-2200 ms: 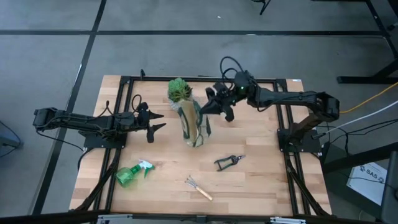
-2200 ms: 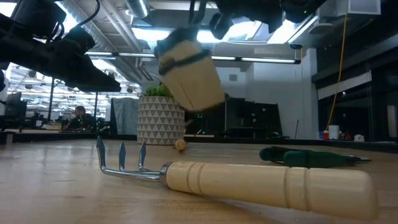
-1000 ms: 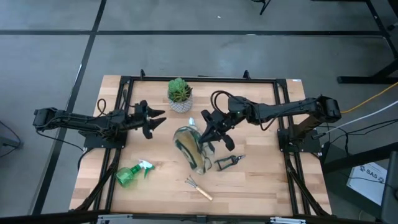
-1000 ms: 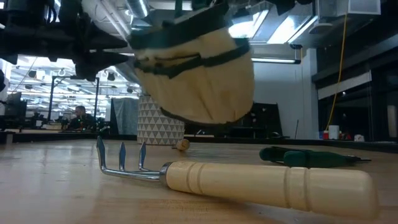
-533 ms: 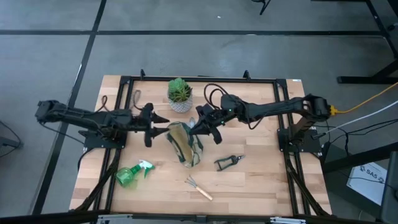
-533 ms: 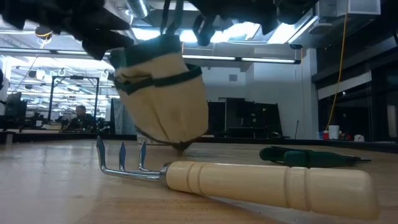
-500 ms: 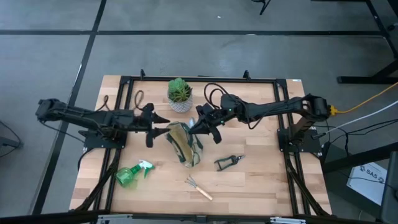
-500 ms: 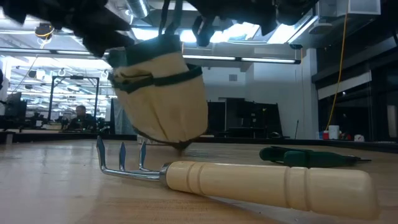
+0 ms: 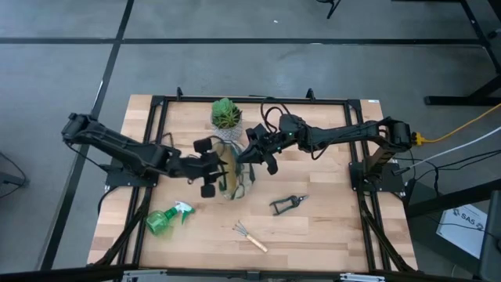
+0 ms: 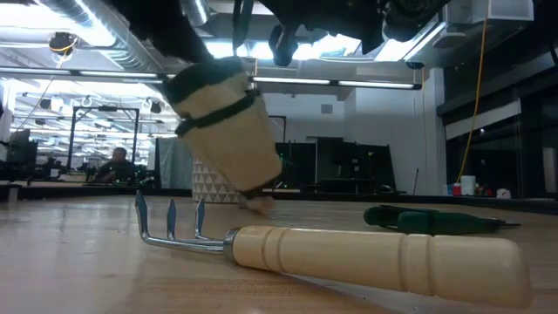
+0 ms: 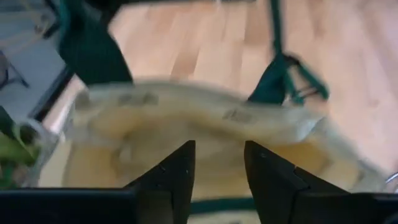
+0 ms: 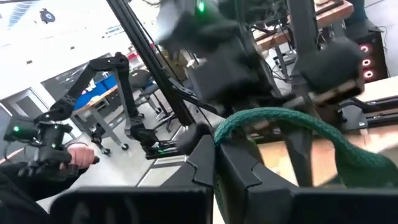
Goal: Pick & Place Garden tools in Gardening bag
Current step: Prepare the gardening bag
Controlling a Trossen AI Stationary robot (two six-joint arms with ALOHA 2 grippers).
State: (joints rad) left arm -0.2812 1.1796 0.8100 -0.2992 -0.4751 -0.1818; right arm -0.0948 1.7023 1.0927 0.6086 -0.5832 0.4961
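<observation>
Nearest you, by the table's (image 9: 313, 227) front edge, the mini rake (image 9: 250, 236) lies flat, its wooden handle filling the foreground of the low view. Toward the front left corner lies the green spray bottle (image 9: 166, 218); right of centre, the black pruning shears (image 9: 287, 204) rest on the wood.

At the middle of the table you have the gardening bag (image 9: 236, 174) hanging tilted off the surface between both arms. Your left gripper (image 9: 213, 168) is at the bag's left side with its fingers (image 11: 175, 177) apart, pointing into the cream canvas; you cannot tell from the frames whether they pinch the cloth. Your right gripper (image 9: 254, 149) is pressed together on a green handle loop (image 12: 292, 121) of the bag, above its right side.

Beyond the bag, near the far edge, stands the potted plant (image 9: 225, 116).
</observation>
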